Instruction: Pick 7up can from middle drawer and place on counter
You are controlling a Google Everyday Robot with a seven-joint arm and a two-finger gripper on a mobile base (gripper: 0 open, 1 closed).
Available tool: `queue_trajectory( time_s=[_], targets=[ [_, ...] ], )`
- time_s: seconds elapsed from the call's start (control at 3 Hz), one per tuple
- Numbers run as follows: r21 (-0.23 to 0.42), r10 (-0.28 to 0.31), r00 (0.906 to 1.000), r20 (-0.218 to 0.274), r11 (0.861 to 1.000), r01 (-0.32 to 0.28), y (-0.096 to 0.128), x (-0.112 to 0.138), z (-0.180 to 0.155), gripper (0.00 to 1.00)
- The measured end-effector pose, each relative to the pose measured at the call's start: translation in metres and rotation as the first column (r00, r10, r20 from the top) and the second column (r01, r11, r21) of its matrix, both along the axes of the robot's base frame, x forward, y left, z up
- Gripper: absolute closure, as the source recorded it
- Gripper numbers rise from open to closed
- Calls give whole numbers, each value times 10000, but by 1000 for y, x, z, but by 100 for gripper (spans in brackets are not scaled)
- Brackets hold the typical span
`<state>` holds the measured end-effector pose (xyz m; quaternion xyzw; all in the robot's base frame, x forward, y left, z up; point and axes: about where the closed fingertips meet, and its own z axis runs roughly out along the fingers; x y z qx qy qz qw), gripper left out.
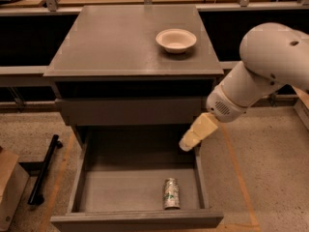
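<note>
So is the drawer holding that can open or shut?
Open: the middle drawer is pulled out, 7up can on its floor; the gripper hangs near its right wall.

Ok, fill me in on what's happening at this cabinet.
A one-armed robot is going after the 7up can, which is on the floor of the open middle drawer, near its front right corner. The gripper hangs above the drawer's right wall, behind and above the can, not touching it. Nothing has been placed yet: the counter carries a white bowl toward its back right.
</note>
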<state>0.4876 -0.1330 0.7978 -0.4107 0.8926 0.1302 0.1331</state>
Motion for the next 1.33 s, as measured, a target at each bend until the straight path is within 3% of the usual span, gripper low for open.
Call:
queue_trajectory(
  time_s=[0.33, 0.67, 1.33],
  targets=[
    [938, -406, 9992, -64, 9947, 410, 33, 21, -27, 0],
    [1354, -980, 9937, -544, 9853, 1046, 61, 40, -65, 0],
    [1404, -1308, 9889, -709, 9802, 1397, 52, 37, -79, 0]
  ],
)
